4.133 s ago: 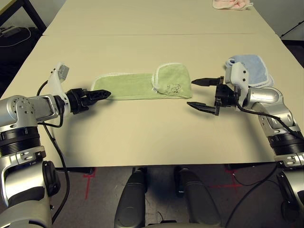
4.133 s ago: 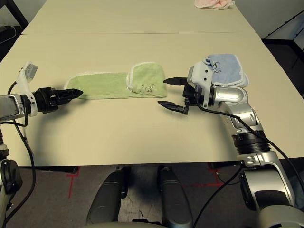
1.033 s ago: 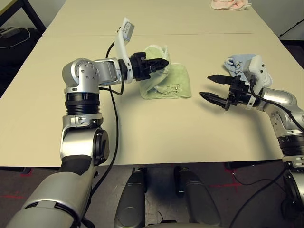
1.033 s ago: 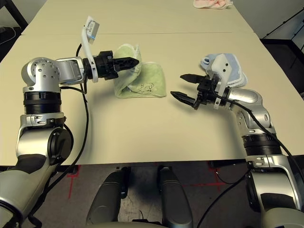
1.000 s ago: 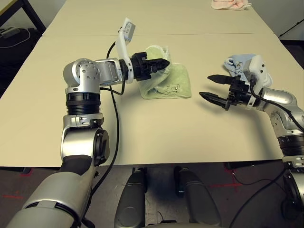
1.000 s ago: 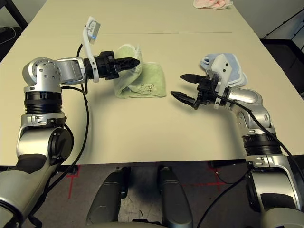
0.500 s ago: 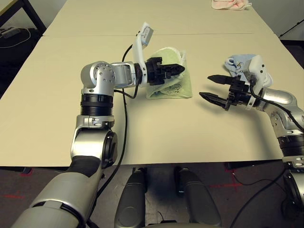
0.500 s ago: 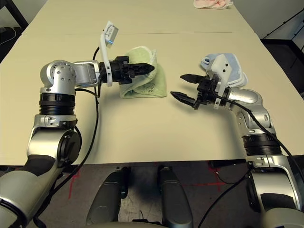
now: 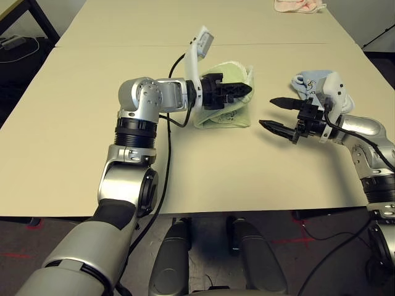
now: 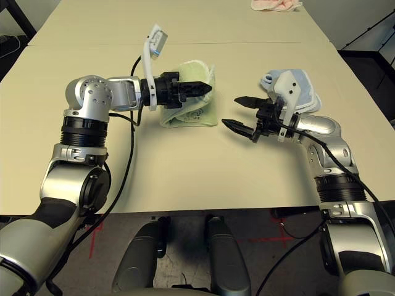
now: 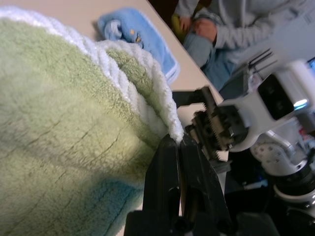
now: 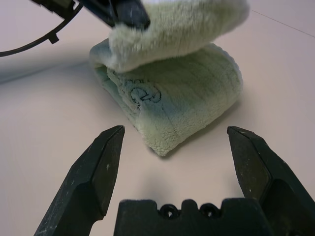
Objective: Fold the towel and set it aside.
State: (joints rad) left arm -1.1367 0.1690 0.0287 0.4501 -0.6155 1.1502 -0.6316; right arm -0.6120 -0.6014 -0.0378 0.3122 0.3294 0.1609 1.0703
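Observation:
The towel (image 9: 227, 116), light green terry with white edging, lies bunched mid-table, its dark logo facing the front. My left gripper (image 9: 245, 90) is shut on one white-edged end (image 11: 170, 125) and holds that flap raised above the folded lower part (image 12: 187, 93). The left arm reaches in from the left across the table. My right gripper (image 9: 266, 112) stands open just right of the towel, a short gap away and not touching it, its fingers (image 12: 106, 152) spread wide towards the fold.
A pale blue towel (image 9: 313, 83) lies folded behind my right wrist. A pink cloth (image 9: 299, 5) sits at the far right edge of the back table. A seated person (image 11: 236, 24) is beyond the table's right side. Bare tabletop (image 9: 185, 166) stretches in front.
My left gripper has carried the towel's held end further right, over the folded part. The right arm and its open gripper have shifted a little to the right.

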